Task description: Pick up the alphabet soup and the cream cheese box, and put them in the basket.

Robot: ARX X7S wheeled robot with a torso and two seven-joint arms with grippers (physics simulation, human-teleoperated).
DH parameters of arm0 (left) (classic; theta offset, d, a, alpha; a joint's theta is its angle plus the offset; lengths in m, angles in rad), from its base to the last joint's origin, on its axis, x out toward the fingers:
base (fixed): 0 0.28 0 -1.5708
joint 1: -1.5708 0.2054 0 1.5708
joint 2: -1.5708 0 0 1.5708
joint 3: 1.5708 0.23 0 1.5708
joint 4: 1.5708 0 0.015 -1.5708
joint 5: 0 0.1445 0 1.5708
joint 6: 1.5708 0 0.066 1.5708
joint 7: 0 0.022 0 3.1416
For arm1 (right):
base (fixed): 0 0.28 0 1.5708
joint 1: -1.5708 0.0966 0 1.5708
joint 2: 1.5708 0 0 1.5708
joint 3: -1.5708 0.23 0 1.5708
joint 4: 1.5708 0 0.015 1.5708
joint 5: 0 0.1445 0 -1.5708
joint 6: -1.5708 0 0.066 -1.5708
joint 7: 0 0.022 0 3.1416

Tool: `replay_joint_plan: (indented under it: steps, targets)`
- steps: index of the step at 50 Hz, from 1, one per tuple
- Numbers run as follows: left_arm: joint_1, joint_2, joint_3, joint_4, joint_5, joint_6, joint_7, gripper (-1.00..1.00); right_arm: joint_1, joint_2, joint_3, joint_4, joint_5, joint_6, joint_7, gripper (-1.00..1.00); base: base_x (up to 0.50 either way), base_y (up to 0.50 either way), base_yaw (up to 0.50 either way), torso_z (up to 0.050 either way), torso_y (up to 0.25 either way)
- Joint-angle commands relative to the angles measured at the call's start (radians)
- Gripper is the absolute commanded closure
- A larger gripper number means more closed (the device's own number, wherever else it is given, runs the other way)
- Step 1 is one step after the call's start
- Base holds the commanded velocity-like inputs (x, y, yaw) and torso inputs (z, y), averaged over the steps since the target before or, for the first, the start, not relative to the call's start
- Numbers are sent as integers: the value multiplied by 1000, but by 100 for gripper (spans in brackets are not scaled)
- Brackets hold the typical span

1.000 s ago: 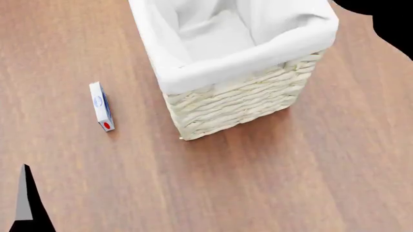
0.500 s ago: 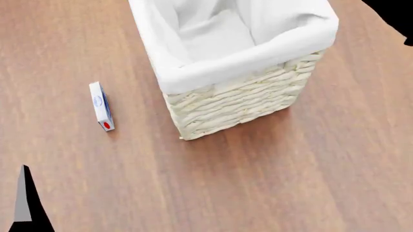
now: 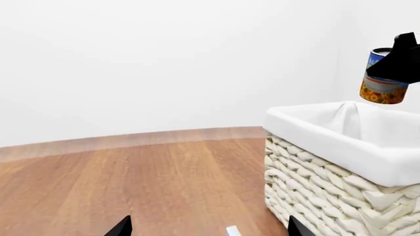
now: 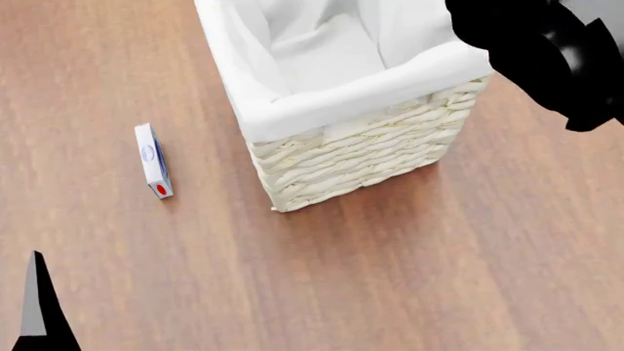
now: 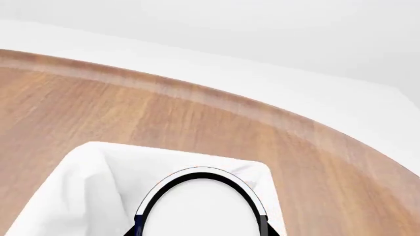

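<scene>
the right end effector (image 3: 400,64) has been moved over the basket (image 3: 341,162), clamped on the alphabet soup (image 3: 382,81); release is judged next.

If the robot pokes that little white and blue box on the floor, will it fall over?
Probably yes. The cream cheese box looks to be standing on a thin edge on the wood surface, so a sideways push would likely tip it flat. It looks small and thin, so likely light and easy to slide. Its flat sides mean it should not roll.
</scene>
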Motion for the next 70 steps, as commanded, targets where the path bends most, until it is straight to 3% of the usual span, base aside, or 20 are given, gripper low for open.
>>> replay_joint_plan:
  steps: [1, 35, 70]
  targets:
    - [5, -3, 3, 2, 1, 5, -2, -100, -16, 14, 17, -33, -67, -10, 1, 100, 0, 0, 0, 0, 0]
    - [23, -16, -20, -3, -14, 27, -19, -100, -85, -61, -4, 54, -105, -6, -75, 100, 0, 0, 0, 0, 1]
    - [19, -18, -9, 3, -8, 23, -31, -100, -108, -66, 1, 13, -131, -14, -71, 100, 0, 0, 0, 0, 1]
